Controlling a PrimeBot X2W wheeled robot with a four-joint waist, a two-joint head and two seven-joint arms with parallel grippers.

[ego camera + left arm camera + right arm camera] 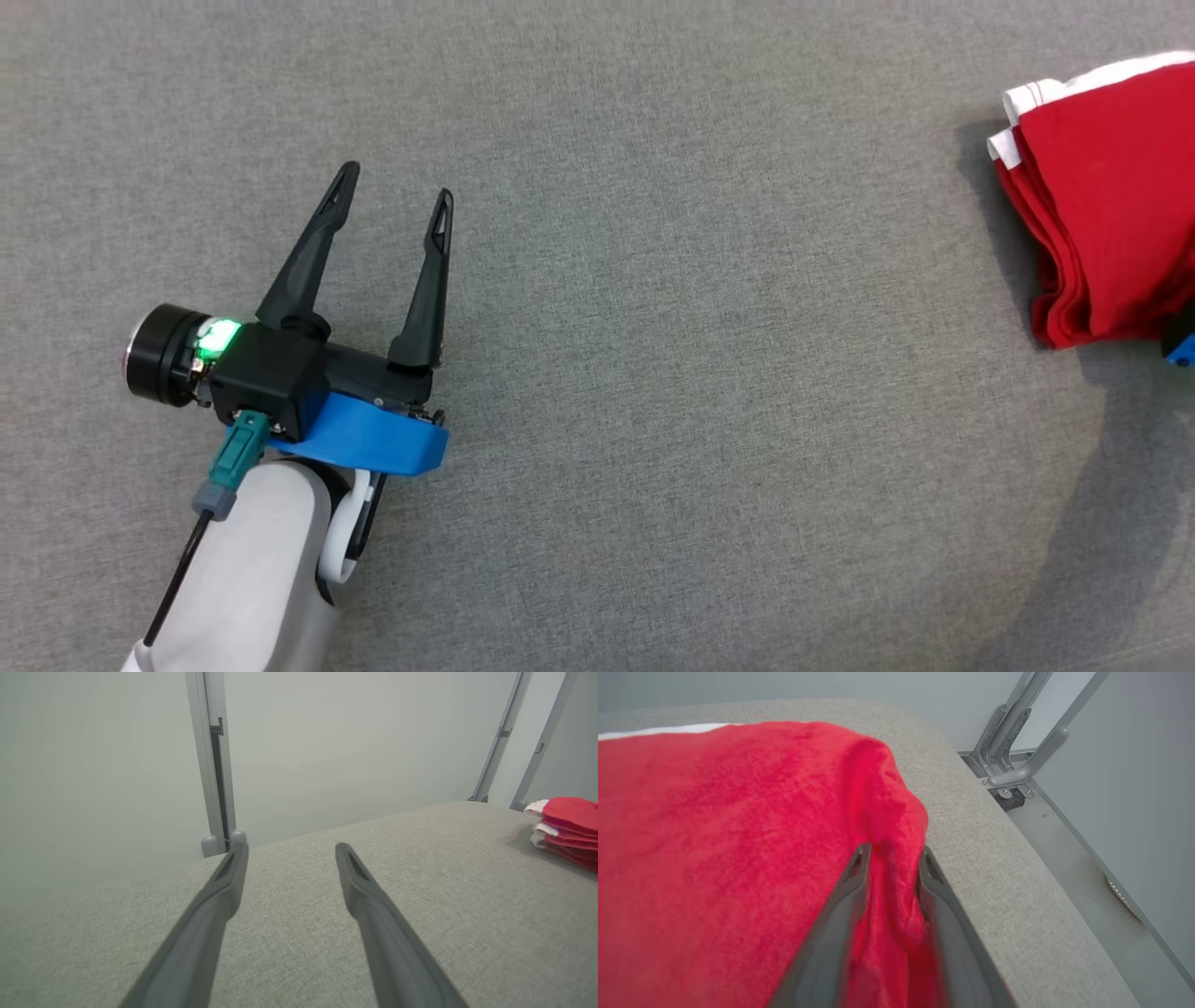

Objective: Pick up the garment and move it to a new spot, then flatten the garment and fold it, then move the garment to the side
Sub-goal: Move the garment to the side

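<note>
Right tool [894, 851] sits astride a ridge of the folded red cloth garment [738, 835]; whether it is clamped is unclear.
Left tool [397, 182] gapes empty. The garment lies at the edge of the grey fabric table [700, 373], where a snagging finger could unfold it.

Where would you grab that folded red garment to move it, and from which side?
I'd grip the garment at its thick rounded fold, coming from the near side with the right claw: there the layers join, whereas the white-trimmed far end lies in loose layers.
</note>
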